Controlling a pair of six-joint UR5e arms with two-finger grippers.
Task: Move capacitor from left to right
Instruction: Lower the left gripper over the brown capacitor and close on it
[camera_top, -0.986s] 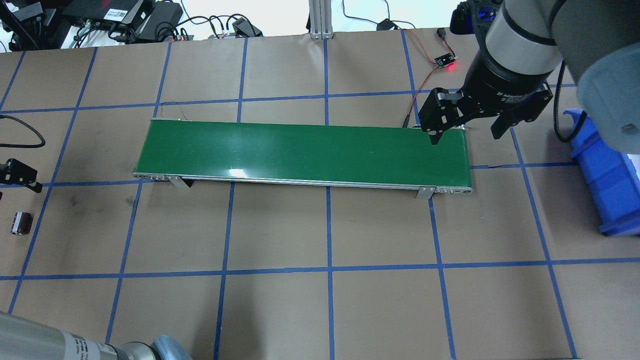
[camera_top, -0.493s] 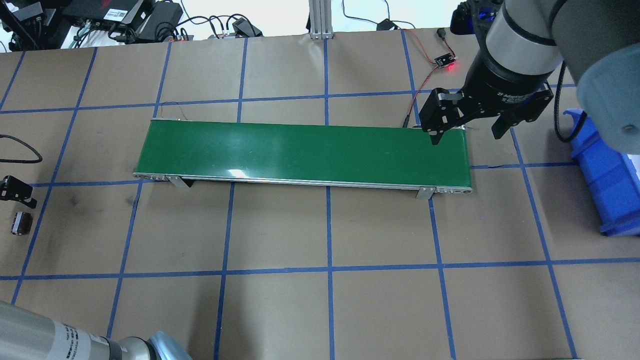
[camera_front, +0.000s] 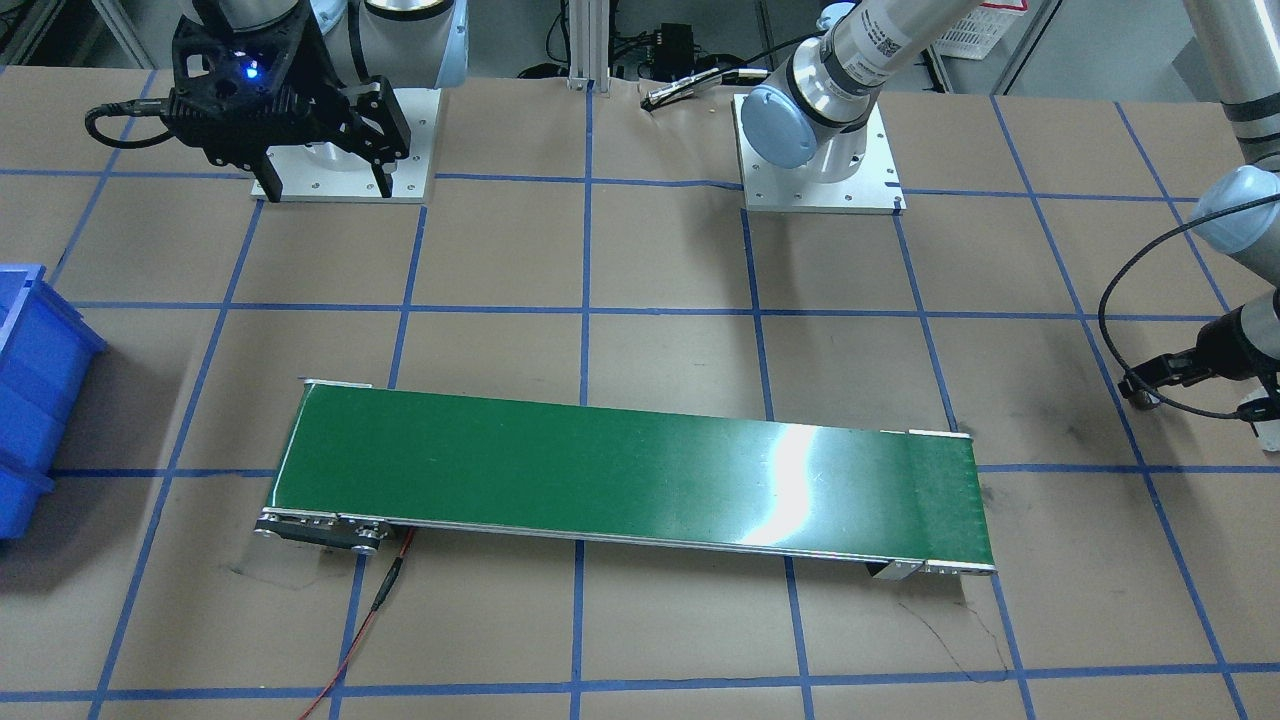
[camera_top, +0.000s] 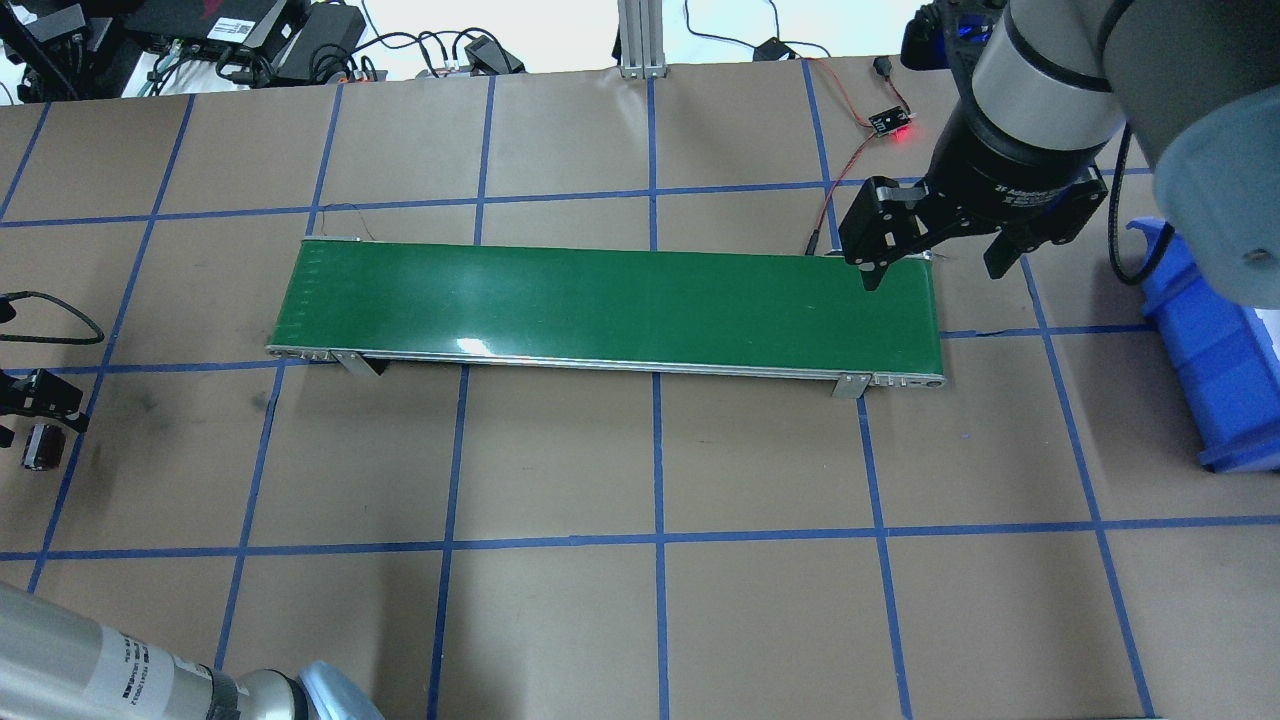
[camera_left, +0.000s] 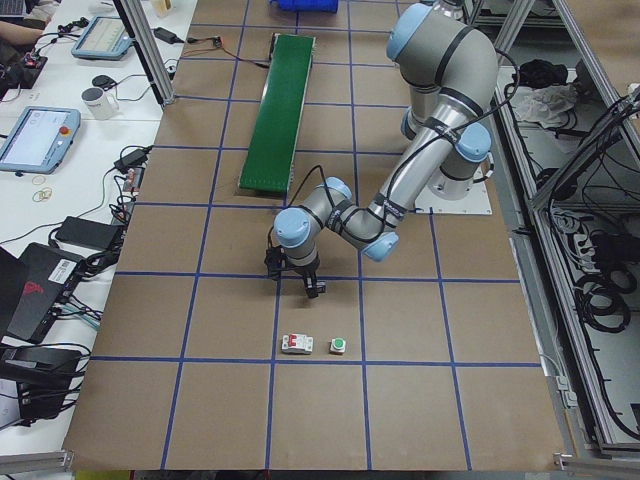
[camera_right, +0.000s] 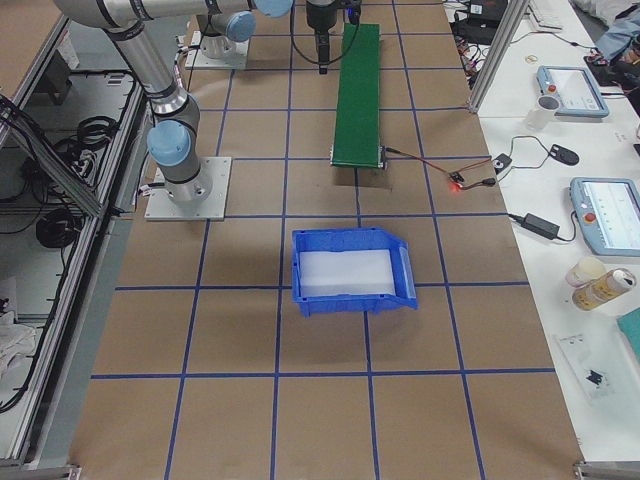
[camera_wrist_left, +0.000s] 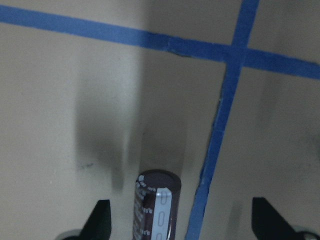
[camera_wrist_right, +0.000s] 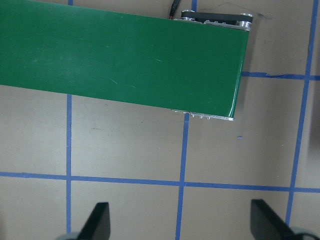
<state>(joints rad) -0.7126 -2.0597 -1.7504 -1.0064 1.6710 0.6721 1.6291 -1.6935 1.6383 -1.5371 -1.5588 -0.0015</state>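
The capacitor, a dark brown cylinder with a pale grey stripe, lay on its side near the bench's left edge, just beside a blue tape line. The left gripper hung low over it, jaws spread either side, touching neither. The right gripper hovered above bare table beside the green conveyor's right end, jaws spread too.

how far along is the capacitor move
Nothing done yet: the capacitor lies ungripped on the table at the left. In hand: the left gripper hangs over it, jaws open astride it. Left: grasp, lift, and carry it right, probably via the belt, beside which the right gripper hovers open.
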